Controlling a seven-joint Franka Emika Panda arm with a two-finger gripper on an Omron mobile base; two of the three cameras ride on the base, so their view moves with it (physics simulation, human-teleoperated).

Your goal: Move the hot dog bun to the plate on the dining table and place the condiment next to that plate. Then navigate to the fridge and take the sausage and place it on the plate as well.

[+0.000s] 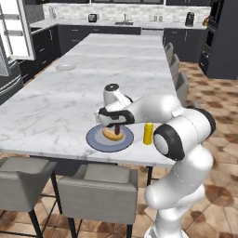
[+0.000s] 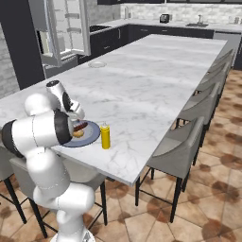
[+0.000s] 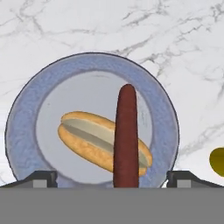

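The blue-grey plate (image 3: 26, 113) lies near the front edge of the dining table (image 1: 60, 102). On it rests the hot dog bun (image 3: 83, 135), and the dark red-brown sausage (image 3: 126, 131) lies across the bun. My gripper (image 3: 113, 178) hovers just above the plate (image 1: 95, 140), open, its fingertips (image 3: 41, 178) standing wide on either side of the sausage without touching it. The yellow condiment (image 1: 148, 134) bottle stands upright on the table right beside the plate. From the right base view, my arm partly covers the plate (image 2: 93, 134), and the condiment (image 2: 105, 136) stands next to it.
The fridge (image 2: 64, 28) stands open beyond the table's far left. A small whitish dish (image 1: 65, 67) sits further up the table. Grey stools (image 1: 97, 186) line the near edge, and more stools (image 2: 182, 142) line the right side.
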